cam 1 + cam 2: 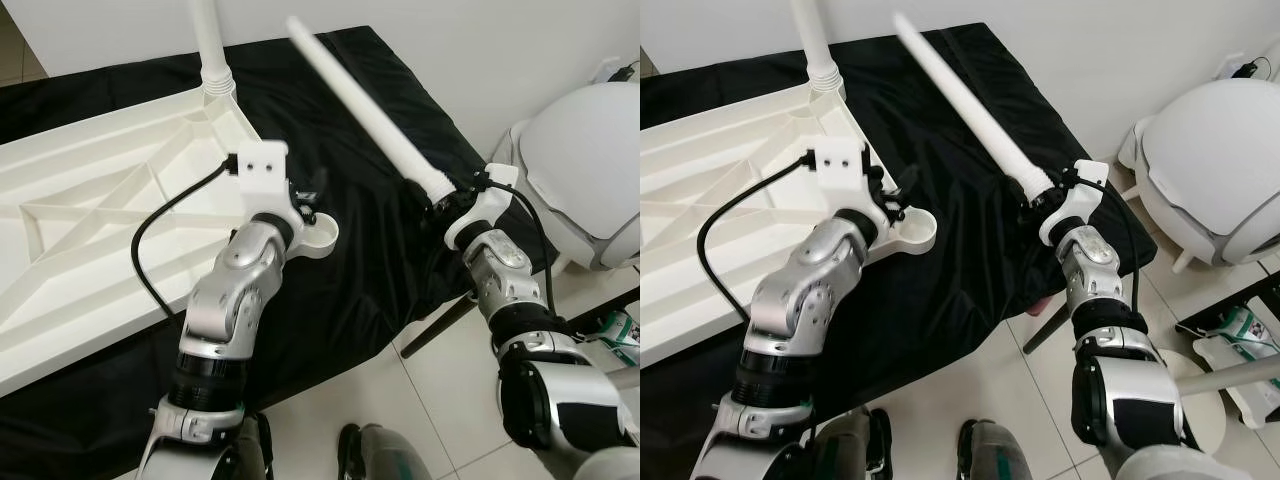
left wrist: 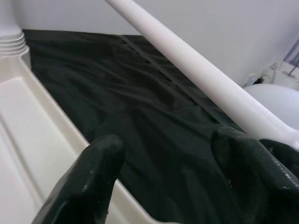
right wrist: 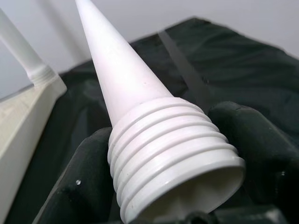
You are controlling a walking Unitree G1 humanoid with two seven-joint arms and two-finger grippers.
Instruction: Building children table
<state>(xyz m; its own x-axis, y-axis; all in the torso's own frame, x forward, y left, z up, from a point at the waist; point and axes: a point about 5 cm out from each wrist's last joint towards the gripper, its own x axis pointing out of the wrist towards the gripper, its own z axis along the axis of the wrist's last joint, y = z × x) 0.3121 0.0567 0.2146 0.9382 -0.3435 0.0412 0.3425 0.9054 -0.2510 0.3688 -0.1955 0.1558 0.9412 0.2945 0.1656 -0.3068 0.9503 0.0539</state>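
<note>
- The left arm is seen rising from the lower left of the head view, bent at the elbow, with its wrist angled toward the centre of the frame.
- The left gripper is held with its 2 black fingers spread apart, nothing gripped between them.
- The right arm is seen climbing from the lower right of the frame, forearm nearly upright.
- The right gripper is clamped on the threaded end of a white table leg, 1 finger pressed on each side.

White table leg in right gripper; upturned tabletop beside
</note>
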